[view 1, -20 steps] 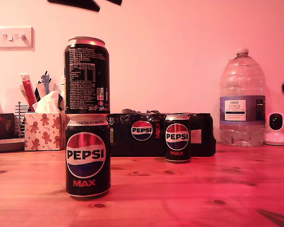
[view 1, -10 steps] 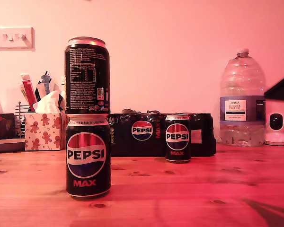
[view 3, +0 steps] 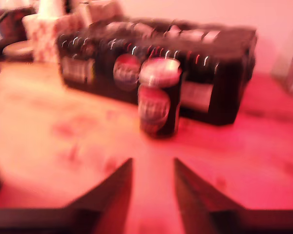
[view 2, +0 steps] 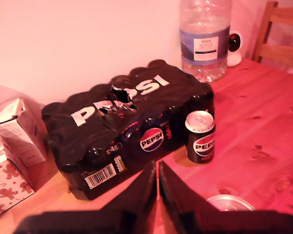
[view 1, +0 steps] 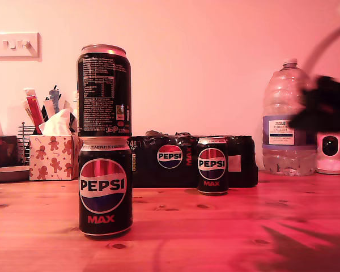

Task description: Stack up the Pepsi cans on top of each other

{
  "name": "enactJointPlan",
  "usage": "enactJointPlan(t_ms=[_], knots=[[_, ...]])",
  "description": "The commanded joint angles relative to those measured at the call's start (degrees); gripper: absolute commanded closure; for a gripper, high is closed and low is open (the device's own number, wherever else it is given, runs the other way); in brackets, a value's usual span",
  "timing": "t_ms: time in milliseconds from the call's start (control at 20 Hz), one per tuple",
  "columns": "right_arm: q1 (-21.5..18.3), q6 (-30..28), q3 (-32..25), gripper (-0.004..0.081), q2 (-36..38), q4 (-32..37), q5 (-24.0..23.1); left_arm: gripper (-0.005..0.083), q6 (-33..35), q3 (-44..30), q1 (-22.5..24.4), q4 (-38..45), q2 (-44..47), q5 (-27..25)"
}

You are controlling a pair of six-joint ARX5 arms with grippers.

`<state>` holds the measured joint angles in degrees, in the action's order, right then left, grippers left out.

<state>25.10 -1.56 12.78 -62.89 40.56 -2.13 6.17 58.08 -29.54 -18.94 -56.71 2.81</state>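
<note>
1. Two Pepsi cans were already stacked: the lower can [view 1: 105, 187] stood on the bench [view 1: 215, 226] near the camera, and the upper can [view 1: 103, 90] sat upright on its rim, at 12 o'clock from it.
2. The third can [view 1: 212, 165] was not yet stacked. It stood alone on the bench, just in front of the multipack [view 1: 181, 158], at about 2 o'clock from the stack and farther back.
3. My first pincer [view 2: 157, 183] had its tips together and held nothing. It looked down on the third can [view 2: 200, 136] and on a silver can top [view 2: 232, 203] near it.
4. My second pincer [view 3: 152, 183] had its tips apart and held nothing. The third can [view 3: 158, 97] stood at 12 o'clock ahead of it, well apart, and the picture was blurred.
5. I judged that two thirds of the work was done; only to lift the third can onto the stack was left.
</note>
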Motion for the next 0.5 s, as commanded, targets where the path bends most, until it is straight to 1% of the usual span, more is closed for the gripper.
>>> enactJointPlan(t_ms=[0, 200, 350, 450], knots=[[-0.11, -0.02, 3.72, -0.0006, -4.02, 0.79, -0.07, 0.0796, -0.31, -0.02, -0.02, 0.31, 0.48, -0.15], [-0.11, 0.02, 11.74, -0.0006, -14.45, -1.53, 0.09, 0.0796, -0.20, -0.02, 0.48, -0.31, 0.48, -0.28], [-0.15, 0.04, 16.76, -0.0006, -22.60, -0.87, 0.72, 0.0796, -0.26, -0.68, 1.20, -0.09, 0.48, 0.02], [-0.44, 0.02, 19.54, -0.0006, -27.21, 0.39, 1.16, 0.0796, -0.66, -2.54, 1.73, 1.01, 0.61, 0.76]])
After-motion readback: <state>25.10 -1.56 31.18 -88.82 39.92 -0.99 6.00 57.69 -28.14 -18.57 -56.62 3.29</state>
